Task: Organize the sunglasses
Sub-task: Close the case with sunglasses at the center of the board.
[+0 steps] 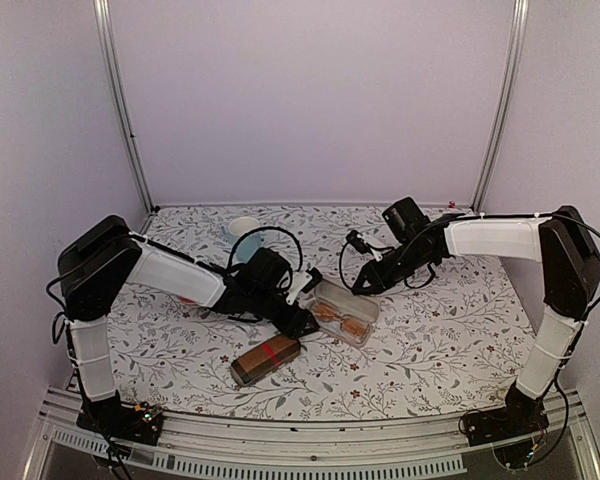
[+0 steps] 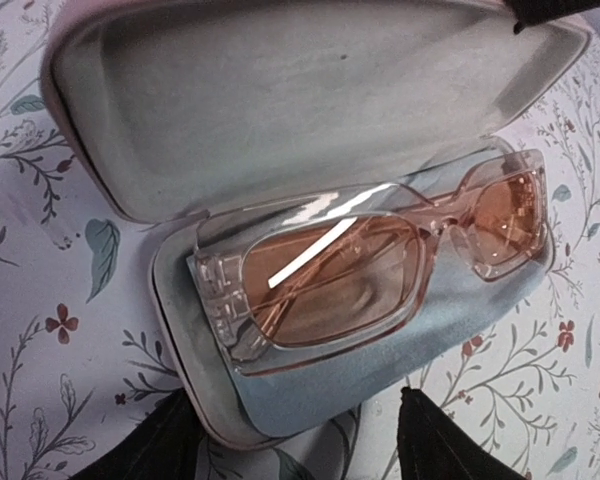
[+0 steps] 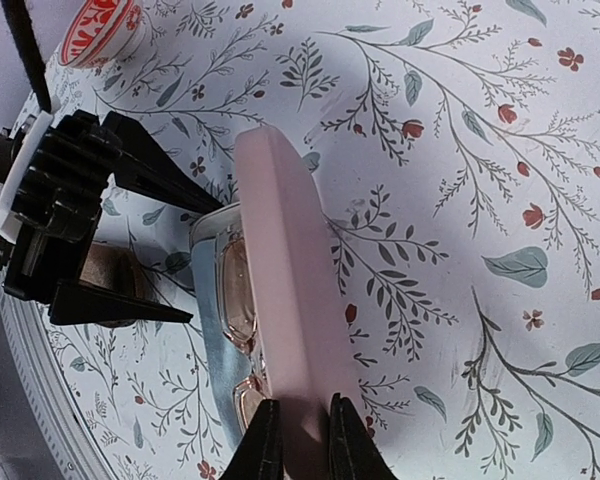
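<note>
The pale translucent pinkish-tan sunglasses point(image 2: 370, 270) lie folded, front facing up, in the tray of the open pink oblong hard case point(image 2: 170, 310). They are bedded on a pale blue cloth point(image 2: 460, 330), near the middle of the floral-printed worktop point(image 1: 430, 360).

Seen from above, case and glasses share one long axis, running roughly from 10 o'clock to 4 o'clock. The raised lid point(image 3: 285, 280) stands along the tray's long side at 1 o'clock, the side towards the right arm.

The right end effector point(image 3: 298, 440) comes in from 2 o'clock and pinches the lid near one end, a finger pressed on each face. The left end effector point(image 2: 295, 420) sits at the case's 8 o'clock, its fingers spread and gripping nothing, with the tips just beside the tray's near long rim. In its own camera the glasses lie straight ahead at 12 o'clock, their long axis crossing the gap between its fingers.

A brown red-banded case point(image 1: 265, 360) lies at 8 o'clock from the pink one, beyond the left end effector.

This pair looks stowed, so the coming move likely turns on the lid. It would swing down towards 7 o'clock, across the short axis, and the right arm has hold of it. The left is nearer the tray and placed to steady it.
</note>
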{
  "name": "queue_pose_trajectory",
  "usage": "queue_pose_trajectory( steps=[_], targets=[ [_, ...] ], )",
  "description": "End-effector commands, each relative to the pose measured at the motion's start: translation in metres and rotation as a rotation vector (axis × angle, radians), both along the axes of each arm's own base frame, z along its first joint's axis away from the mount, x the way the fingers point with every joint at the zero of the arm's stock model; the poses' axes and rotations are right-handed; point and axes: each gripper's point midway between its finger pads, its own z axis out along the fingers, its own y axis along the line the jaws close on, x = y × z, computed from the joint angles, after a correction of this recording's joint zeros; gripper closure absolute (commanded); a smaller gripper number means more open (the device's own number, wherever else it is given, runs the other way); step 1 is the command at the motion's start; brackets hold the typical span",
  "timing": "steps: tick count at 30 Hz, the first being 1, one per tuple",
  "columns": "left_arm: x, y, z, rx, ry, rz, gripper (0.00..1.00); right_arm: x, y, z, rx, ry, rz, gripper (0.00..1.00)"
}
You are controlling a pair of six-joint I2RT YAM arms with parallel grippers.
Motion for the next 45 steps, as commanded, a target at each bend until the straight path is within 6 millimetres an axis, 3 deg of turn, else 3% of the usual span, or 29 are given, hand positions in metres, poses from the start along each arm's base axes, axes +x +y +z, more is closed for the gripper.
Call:
queue_pose_trajectory(
  steps=[1, 19, 28, 34, 38, 45],
  targets=[
    [-0.015, 0.002, -0.028, 0.082, 0.022, -0.009, 0.32, -0.012, 0.006, -0.003, -0.002, 0.012, -0.004, 0.88],
    [-0.026, -0.001, -0.04, 0.07, 0.007, 0.071, 0.35, -0.052, 0.028, -0.023, -0.045, 0.037, 0.017, 0.9],
    [-0.031, 0.002, -0.039, 0.068, 0.006, 0.077, 0.34, -0.062, 0.026, -0.03, -0.055, 0.051, 0.01, 0.9],
    [-0.041, 0.008, -0.036, 0.087, 0.007, 0.061, 0.31, -0.053, 0.021, -0.011, -0.064, -0.018, -0.025, 0.82],
    [-0.045, 0.011, -0.017, 0.07, -0.011, 0.04, 0.28, -0.047, 0.011, 0.0, -0.075, -0.055, -0.065, 0.72],
    [-0.052, 0.017, -0.003, 0.062, -0.024, 0.002, 0.24, -0.041, -0.022, -0.007, -0.117, -0.034, -0.198, 0.59]
  ],
)
